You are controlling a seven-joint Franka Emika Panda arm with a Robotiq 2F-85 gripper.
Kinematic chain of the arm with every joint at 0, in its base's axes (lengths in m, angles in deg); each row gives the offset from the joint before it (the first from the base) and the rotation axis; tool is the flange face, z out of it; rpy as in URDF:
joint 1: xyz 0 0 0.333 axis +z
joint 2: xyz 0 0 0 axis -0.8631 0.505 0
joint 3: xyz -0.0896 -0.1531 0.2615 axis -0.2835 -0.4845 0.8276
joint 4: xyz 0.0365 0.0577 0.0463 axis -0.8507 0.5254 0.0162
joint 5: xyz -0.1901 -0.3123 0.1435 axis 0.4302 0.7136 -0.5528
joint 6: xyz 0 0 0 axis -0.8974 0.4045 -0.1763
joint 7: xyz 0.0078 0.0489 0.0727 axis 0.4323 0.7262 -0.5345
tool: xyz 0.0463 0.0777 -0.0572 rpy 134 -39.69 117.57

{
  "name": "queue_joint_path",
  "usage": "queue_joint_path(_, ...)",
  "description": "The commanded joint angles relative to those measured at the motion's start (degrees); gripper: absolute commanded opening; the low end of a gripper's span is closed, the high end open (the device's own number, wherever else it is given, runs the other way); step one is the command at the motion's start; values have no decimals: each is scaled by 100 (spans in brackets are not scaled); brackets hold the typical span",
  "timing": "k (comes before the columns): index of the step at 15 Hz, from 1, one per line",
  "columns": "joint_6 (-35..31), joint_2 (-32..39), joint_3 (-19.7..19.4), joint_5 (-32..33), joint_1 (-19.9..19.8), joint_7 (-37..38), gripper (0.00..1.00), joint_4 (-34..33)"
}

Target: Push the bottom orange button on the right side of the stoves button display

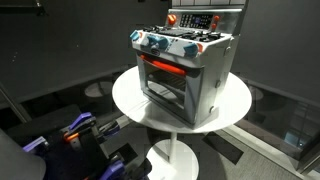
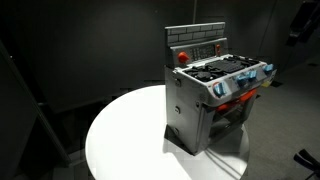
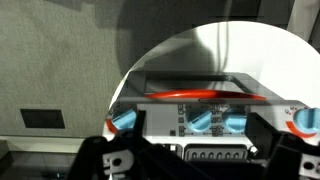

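Beyond gripper (image 3: 195, 165), knob row (image 3: 210, 120) of stove (image 3: 200, 97); button display (image 1: 196, 20) at rear.

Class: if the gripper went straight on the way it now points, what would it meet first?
Most likely the toy stove. In the wrist view the gripper, jaws apart, points at the stove's top edge by the row of blue knobs. How far off the stove is cannot be told.

lab-like test space; dark backdrop (image 2: 80, 50); toy stove (image 1: 185, 65) on round white table (image 1: 130, 95)
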Motion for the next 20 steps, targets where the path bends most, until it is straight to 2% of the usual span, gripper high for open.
queue_joint_path(1, -145, 541, 6, -4, -93, 265, 100, -599)
queue_joint_path(12, -1289, 2113, -203, -147, -217, 392, 100, -1631)
queue_joint_path(16, -1380, 2583, -264, -291, -234, 418, 100, -2048)
queue_joint_path(18, -1027, 2634, -296, -573, -224, 210, 100, -2219)
queue_joint_path(19, -1373, 2519, -264, -322, -214, 317, 100, -1891)
queue_joint_path(20, -1291, 2569, -267, -403, -215, 310, 100, -1969)
